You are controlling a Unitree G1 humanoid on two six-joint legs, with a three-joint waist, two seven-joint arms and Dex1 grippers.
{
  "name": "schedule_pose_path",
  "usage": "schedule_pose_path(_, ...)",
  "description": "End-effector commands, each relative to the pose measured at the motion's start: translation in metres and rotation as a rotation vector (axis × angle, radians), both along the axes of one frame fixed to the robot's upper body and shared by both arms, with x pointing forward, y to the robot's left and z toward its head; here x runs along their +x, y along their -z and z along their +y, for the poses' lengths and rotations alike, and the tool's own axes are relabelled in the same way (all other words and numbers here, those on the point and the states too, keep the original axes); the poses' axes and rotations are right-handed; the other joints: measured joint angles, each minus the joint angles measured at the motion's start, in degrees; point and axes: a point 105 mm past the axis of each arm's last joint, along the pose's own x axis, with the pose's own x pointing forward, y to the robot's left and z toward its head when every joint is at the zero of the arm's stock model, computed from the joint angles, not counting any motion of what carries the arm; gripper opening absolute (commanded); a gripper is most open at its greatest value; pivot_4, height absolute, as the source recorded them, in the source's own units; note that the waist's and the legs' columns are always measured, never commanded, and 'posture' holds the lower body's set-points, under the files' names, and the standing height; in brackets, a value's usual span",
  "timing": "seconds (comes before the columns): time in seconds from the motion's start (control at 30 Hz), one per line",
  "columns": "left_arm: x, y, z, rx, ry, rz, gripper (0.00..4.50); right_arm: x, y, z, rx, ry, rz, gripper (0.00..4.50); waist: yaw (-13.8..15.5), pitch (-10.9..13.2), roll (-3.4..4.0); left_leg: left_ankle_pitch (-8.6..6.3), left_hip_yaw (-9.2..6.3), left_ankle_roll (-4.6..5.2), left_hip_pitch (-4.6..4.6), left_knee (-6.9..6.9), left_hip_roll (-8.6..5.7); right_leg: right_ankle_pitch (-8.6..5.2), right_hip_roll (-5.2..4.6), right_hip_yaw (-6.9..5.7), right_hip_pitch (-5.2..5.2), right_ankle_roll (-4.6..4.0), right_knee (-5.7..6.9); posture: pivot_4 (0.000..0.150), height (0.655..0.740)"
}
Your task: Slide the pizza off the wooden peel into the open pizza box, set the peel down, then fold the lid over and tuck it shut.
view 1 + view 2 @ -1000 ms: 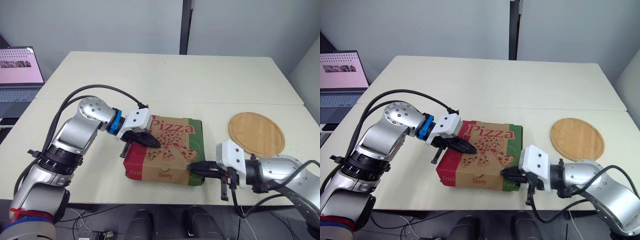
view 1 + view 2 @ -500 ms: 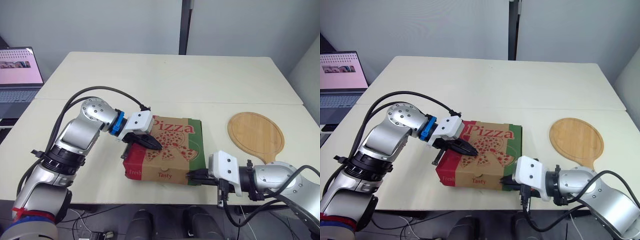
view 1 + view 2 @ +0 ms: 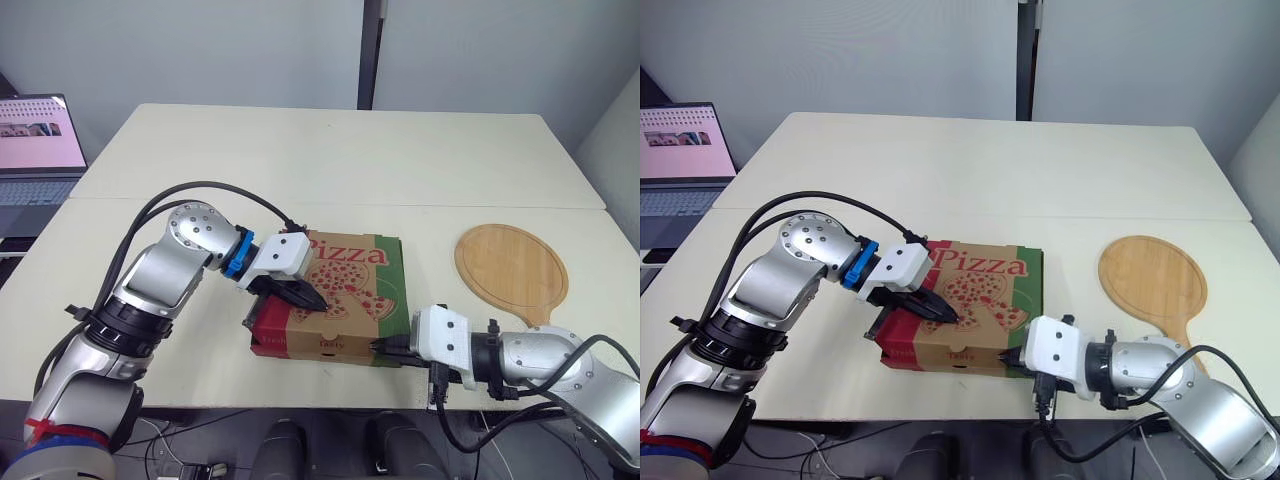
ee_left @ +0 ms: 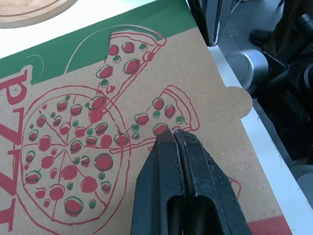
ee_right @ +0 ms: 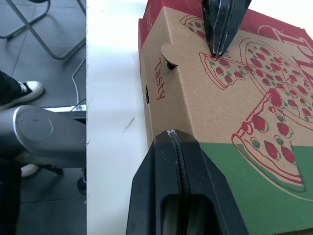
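Note:
The pizza box (image 3: 345,295) lies near the table's front edge with its printed lid folded down over it. My left gripper (image 3: 312,300) is shut, its tips pressing on the lid's middle (image 4: 168,134). My right gripper (image 3: 380,347) is shut too, its tips against the box's front right corner (image 5: 171,134). A round front tab (image 5: 170,51) sticks out along the front wall. The wooden peel (image 3: 510,268) lies flat on the table to the right of the box, bare of pizza.
A laptop (image 3: 35,140) stands open on a side surface at the far left. The table (image 3: 330,160) stretches away behind the box. A seam runs across it just behind the box. The front edge is close under both grippers.
The lid's front has sunk lower under my left gripper. My right gripper has moved down at the front right corner of the box.

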Motion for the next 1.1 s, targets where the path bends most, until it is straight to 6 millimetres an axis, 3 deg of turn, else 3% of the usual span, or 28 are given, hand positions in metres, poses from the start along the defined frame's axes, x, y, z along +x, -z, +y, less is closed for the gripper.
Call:
schedule_pose_path(0.03,-0.002,-0.004,-0.003,-0.005,0.022,-0.013,0.0,0.002,-0.011,0.004,0.044,0.015,-0.053,0.04,-0.01,0.0,0.0,0.0,0.0,0.0,0.0,0.0,0.0,0.0,0.0,0.01,0.0,0.0,0.0,0.15,0.7343)
schedule_pose_path(0.2,0.0,-0.007,-0.003,-0.01,0.016,-0.016,0.0,0.004,-0.015,0.005,0.033,0.005,-0.078,0.04,0.0,0.0,0.0,0.0,0.0,0.0,0.0,0.0,0.0,0.0,0.0,0.01,0.0,0.0,0.0,0.15,0.7343)
schedule_pose_path(0.4,-0.001,-0.007,-0.004,-0.013,0.018,-0.012,0.0,0.002,-0.001,0.004,-0.05,-0.018,-0.069,0.04,0.04,0.0,0.0,0.0,0.0,0.0,-0.01,0.0,0.0,0.0,0.0,0.0,0.0,0.0,0.0,0.15,0.7343)
schedule_pose_path(0.73,-0.006,-0.003,-0.003,0.0,0.033,0.004,0.0,0.016,-0.01,0.01,-0.006,0.044,-0.166,0.04,-0.03,0.0,0.0,0.0,0.0,0.0,0.01,0.0,0.0,0.0,0.01,0.0,0.0,0.0,0.01,0.15,0.7343)
schedule_pose_path(1.1,-0.007,0.01,0.0,0.04,0.024,-0.004,0.0,0.01,0.004,0.005,-0.062,0.036,-0.19,0.04,0.0,0.0,0.0,0.0,0.0,0.0,0.01,0.0,0.0,0.0,0.0,0.0,0.0,0.0,0.01,0.15,0.7343)
